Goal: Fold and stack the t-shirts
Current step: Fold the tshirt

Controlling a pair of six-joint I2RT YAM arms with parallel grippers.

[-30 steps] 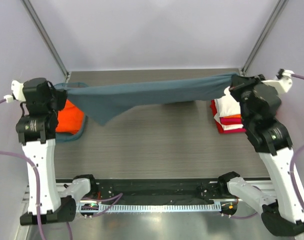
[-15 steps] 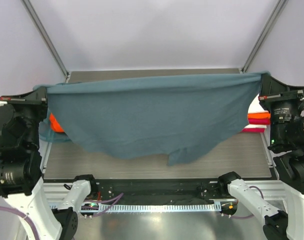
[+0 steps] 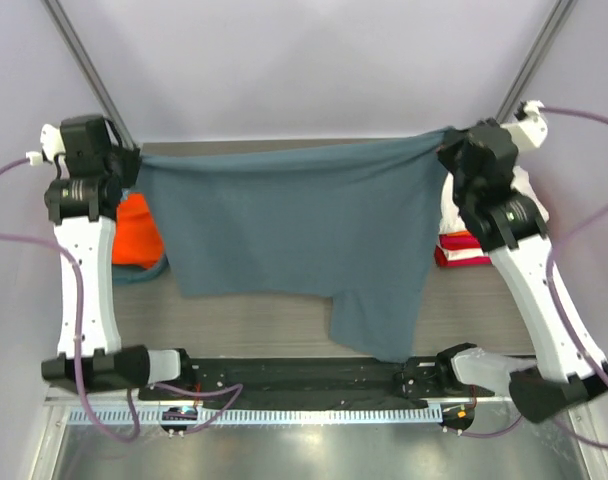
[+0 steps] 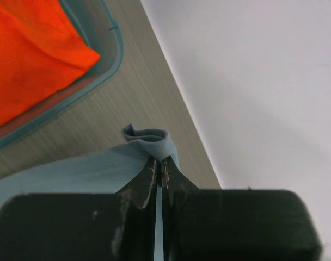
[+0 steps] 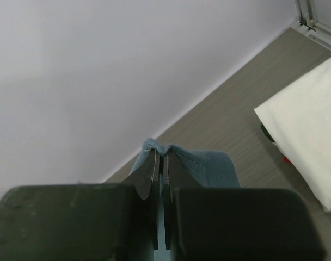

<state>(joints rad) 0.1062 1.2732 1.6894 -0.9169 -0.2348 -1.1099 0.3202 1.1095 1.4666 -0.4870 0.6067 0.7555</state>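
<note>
A slate blue-grey t-shirt (image 3: 294,225) hangs spread in the air between both arms, its lower part drooping toward the table's near edge. My left gripper (image 3: 134,160) is shut on its left top corner (image 4: 149,142). On the right top corner (image 5: 171,153) my right gripper (image 3: 449,140) is shut. An orange t-shirt (image 3: 139,230) lies in the teal basket (image 4: 108,68) at the left. Folded white, orange and red t-shirts (image 3: 464,245) are stacked at the right, partly behind the right arm; the white one (image 5: 312,125) shows on top.
The wooden tabletop (image 3: 254,315) runs back to the enclosure's white wall (image 3: 304,70). Metal frame posts (image 3: 84,70) stand at the back corners. The arm bases and a black rail (image 3: 304,375) line the near edge.
Both grippers have swung back toward the rear wall and closer together, carrying the shirt. The cloth now hangs as a sheet with one corner drooping low at the right.
</note>
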